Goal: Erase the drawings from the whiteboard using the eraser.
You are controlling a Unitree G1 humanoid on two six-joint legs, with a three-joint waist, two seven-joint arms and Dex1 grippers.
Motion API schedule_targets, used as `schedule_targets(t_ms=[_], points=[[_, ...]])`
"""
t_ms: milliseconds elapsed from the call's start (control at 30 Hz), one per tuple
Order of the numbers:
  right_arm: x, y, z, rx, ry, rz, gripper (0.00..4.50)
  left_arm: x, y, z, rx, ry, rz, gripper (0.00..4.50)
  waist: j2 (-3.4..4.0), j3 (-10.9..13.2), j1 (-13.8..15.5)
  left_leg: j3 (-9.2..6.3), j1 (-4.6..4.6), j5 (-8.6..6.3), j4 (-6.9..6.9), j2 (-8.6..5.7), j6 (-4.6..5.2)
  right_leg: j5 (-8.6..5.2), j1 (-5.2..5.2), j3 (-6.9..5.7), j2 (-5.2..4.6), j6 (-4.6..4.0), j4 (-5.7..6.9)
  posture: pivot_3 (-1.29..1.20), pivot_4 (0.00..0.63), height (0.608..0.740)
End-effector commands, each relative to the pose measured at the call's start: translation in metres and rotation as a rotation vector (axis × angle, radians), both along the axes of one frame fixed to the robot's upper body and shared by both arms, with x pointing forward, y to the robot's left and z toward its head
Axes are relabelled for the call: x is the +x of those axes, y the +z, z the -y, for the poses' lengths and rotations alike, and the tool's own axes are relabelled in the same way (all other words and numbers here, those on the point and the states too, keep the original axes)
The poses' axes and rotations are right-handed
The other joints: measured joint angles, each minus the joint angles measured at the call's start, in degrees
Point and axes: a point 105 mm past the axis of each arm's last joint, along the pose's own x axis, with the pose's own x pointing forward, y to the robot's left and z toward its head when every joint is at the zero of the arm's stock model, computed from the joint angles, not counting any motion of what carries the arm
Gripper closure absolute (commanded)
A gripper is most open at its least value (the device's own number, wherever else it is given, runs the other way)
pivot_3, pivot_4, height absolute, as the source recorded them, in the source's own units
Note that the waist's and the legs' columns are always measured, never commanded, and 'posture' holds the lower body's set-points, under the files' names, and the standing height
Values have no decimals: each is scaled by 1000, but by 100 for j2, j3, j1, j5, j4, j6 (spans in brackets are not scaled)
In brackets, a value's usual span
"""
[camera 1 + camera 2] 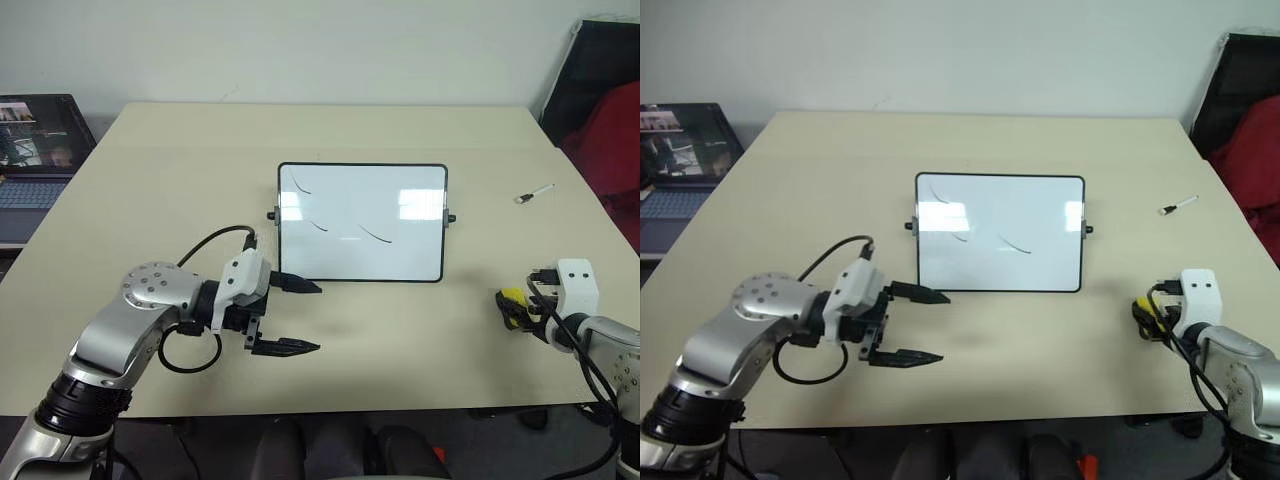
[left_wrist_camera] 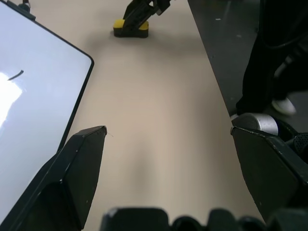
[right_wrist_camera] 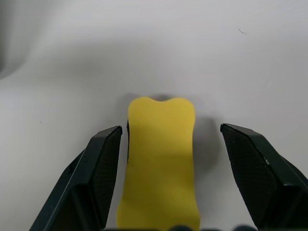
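Your right gripper [image 3: 168, 139] has its jaws parted around the eraser [image 3: 161, 159]: one finger sits right against the block's side, the other stands off with a clear gap, so nothing is clamped yet. The straddle makes sense, since the yellow block lies lengthwise between the fingers and can be squeezed across its narrow width. It rests flat on the table [image 1: 400, 340] near your right front edge, well apart from the whiteboard [image 1: 362, 222].

Your left gripper [image 1: 297, 317] is spread wide and empty, hovering just off the board's near left corner, one finger close to the black frame without touching it as far as the head views show. Judging by that placement, you are keeping it ready to steady the board against sliding once wiping starts.

The board stands mid-table, long side facing you, with the drawings [image 1: 345, 232] as a few thin curved strokes across its left and middle area; all are intact, so erasing has not begun. A white pen [image 1: 534, 194] sits well off to the right beyond the board, and a laptop [image 1: 30, 150] rests past the table's far left corner; neither is in your way.

Close evenly on the eraser so it does not skate sideways off the touching finger.
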Motion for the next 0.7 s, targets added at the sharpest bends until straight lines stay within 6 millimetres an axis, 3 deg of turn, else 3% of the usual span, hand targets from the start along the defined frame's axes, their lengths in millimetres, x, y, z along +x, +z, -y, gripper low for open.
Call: schedule_targets(t_ms=[33, 167, 267, 433, 700], points=[[5, 8, 1, -20, -3, 42, 922, 1, 5, -3, -13, -7, 40, 0, 0, 0, 0, 0, 0, 0, 0, 0, 0, 0, 0, 0, 0, 0, 0, 0, 150, 740], [6, 7, 1, -24, 1, 40, 922, -2, 7, 1, -16, -14, 44, 0, 0, 0, 0, 0, -1, 0, 1, 0, 0, 0, 0, 0, 0, 0, 1, 0, 150, 740], [6, 7, 1, -21, 1, 41, 1538, -4, 10, 4, -20, -20, 47, 0, 0, 0, 0, 0, -1, 0, 1, 0, 0, 0, -1, 0, 0, 0, 2, 0, 150, 740], [5, 9, 2, -20, 2, 45, 3156, -5, 17, 10, -26, -28, 53, 0, 0, 0, 1, 0, -1, 0, 2, 0, 0, 0, -2, 0, 0, 0, 4, 0, 150, 740], [5, 11, 1, -10, 4, 51, 3190, -4, 21, 15, -29, -24, 52, 0, 0, 0, 1, -1, -1, 0, 3, 0, 0, 0, -2, 0, 0, 1, 5, 0, 150, 740]])
